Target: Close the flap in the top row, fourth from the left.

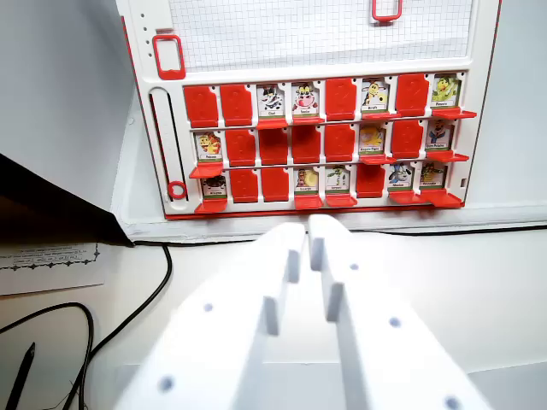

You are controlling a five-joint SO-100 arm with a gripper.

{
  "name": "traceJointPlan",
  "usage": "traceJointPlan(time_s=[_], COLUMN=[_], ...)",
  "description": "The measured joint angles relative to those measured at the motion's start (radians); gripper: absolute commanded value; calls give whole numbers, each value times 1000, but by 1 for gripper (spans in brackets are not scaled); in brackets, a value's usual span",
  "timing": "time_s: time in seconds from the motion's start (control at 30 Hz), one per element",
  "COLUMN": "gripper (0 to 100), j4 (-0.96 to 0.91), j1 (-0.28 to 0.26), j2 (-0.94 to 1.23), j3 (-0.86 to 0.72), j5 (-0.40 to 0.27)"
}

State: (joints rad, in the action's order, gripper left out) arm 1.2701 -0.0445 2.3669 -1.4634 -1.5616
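The print under each small picture on the game board (308,149) is too small to read, but the little figures on the open flaps (305,100) can be told apart. The board's upper part runs out past the top edge. The gripper (306,229) is cut off by the bottom edge, so its base is unseen. The printed sheet (47,260) at the wrist view's left is cropped and its text is illegible. A black cable (128,320) leaves the frame at the lower left.
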Motion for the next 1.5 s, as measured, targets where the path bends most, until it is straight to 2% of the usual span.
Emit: traceJointPlan(time_s=[0.3,0.53,0.8,1.13,1.5], gripper=[0,0,0,0,0], j4=[-75,-253,-419,-629,-851], j1=[5,77,146,149,115], j2=[0,8,-98,-336,-647], j3=[-104,-296,-388,-402,-402], j5=[-54,-155,-170,-161,-161])
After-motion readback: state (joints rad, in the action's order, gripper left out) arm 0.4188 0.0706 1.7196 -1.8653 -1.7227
